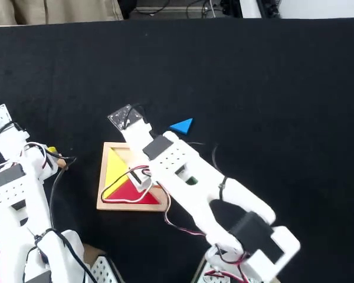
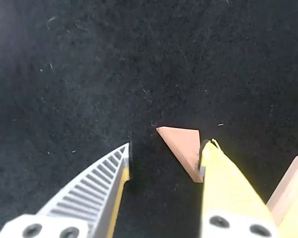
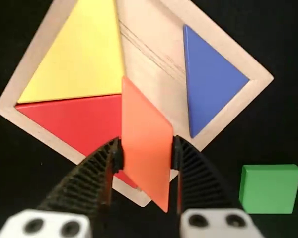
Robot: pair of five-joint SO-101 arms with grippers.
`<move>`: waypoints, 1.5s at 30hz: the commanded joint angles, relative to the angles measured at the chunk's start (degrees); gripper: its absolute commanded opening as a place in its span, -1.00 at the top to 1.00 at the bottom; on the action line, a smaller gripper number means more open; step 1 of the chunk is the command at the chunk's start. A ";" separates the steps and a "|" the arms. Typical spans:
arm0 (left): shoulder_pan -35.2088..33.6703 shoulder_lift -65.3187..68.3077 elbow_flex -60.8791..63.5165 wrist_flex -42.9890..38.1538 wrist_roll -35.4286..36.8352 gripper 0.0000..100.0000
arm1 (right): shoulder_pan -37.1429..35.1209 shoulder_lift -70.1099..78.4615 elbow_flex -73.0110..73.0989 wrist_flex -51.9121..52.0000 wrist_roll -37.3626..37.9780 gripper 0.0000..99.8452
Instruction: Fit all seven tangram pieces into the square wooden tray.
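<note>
Orange parallelogram (image 3: 145, 144), thin, stiff and likely light, is clamped by its long edges between the right jaws over the tray (image 3: 260, 79), while the left jaws stand apart around a tan triangle (image 2: 181, 146).

The tray (image 3: 260, 79) holds a yellow triangle (image 3: 79, 59), red triangle (image 3: 74, 121) and blue triangle (image 3: 206, 82). The right gripper (image 3: 146, 148) pinches an orange parallelogram (image 3: 144, 124) over its rim. A green square (image 3: 268, 188), small blue triangle (image 1: 183, 125) and tan triangle (image 2: 181, 146) lie outside.
</note>
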 commanded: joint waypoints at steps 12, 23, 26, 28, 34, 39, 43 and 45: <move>3.21 0.00 0.31 -1.05 0.18 0.52 | -0.70 -0.66 -0.31 0.44 0.53 0.57; 2.95 0.00 0.40 -1.05 0.09 0.52 | 0.62 -0.13 -2.33 -9.85 7.30 0.94; 2.95 -0.26 1.19 -1.14 0.09 0.52 | 2.02 0.31 -2.68 -13.19 8.97 0.92; 2.95 -0.09 1.19 -1.14 0.00 0.52 | 2.90 1.71 -3.38 -14.86 9.05 0.96; 3.12 0.00 1.19 -1.14 0.00 0.52 | 7.03 11.03 -9.10 -15.82 9.14 0.98; 3.21 0.00 1.19 -1.14 0.00 0.52 | 7.38 15.69 -14.29 -10.11 9.14 0.98; 3.21 0.00 1.19 -1.14 0.00 0.52 | 7.38 15.08 -15.34 -6.77 9.14 0.98; 3.21 0.00 1.19 -1.49 0.00 0.52 | 7.38 14.37 -14.90 -6.77 9.05 0.98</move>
